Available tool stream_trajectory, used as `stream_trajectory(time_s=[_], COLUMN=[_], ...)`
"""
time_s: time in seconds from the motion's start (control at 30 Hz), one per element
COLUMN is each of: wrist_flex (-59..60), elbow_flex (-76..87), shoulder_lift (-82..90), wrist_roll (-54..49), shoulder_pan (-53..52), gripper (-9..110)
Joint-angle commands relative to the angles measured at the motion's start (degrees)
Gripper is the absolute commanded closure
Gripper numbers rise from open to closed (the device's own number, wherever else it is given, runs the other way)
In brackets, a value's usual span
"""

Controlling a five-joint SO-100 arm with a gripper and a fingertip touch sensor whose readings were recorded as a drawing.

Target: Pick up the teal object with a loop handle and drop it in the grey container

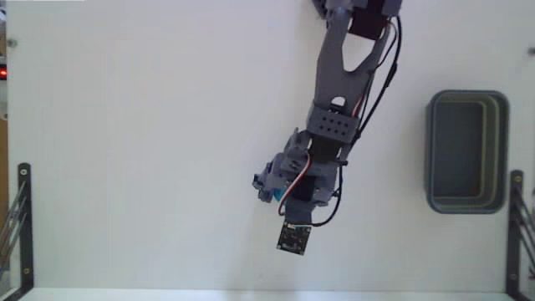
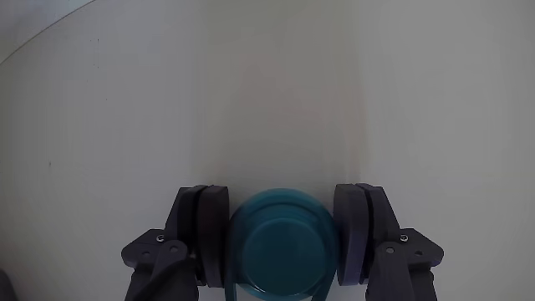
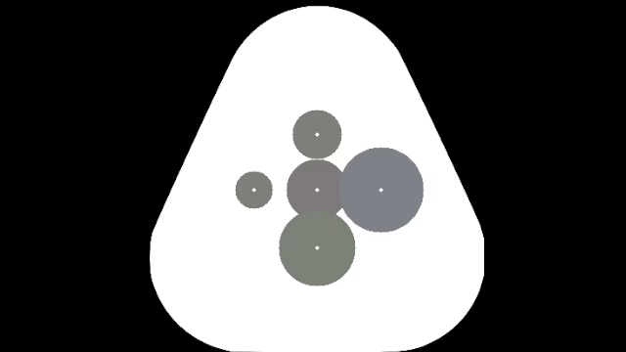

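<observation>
The teal object with a loop handle (image 2: 282, 251) fills the gap between my two dark fingers (image 2: 209, 234) in the wrist view. Both pads press its round sides, and thin handle strands show at the bottom edge. My gripper (image 2: 284, 201) is shut on it. In the fixed view the gripper (image 1: 266, 186) is at the centre of the white table, with a sliver of teal (image 1: 275, 197) peeking out beneath it. The grey container (image 1: 505, 150) stands at the right, well away from the gripper, and nothing shows inside it. Whether the object rests on the table or hangs above it is unclear.
The arm (image 1: 343, 75) reaches down from the top centre of the fixed view. Black brackets (image 1: 23, 226) stand at the table's left edge and another bracket (image 1: 517, 226) at its right edge. White tabletop (image 1: 125, 150) lies to the left of the arm.
</observation>
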State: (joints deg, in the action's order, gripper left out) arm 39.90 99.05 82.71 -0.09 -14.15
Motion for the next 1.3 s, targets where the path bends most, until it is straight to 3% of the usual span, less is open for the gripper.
stream_trajectory(time_s=[0.0, 1.27], wrist_flex=[-0.58, 3.02], elbow_flex=[0.55, -2.24], shoulder_lift=[1.81, 2.64], wrist_roll=[0.09, 0.09], shoulder_pan=[0.04, 0.04], gripper=[39, 39])
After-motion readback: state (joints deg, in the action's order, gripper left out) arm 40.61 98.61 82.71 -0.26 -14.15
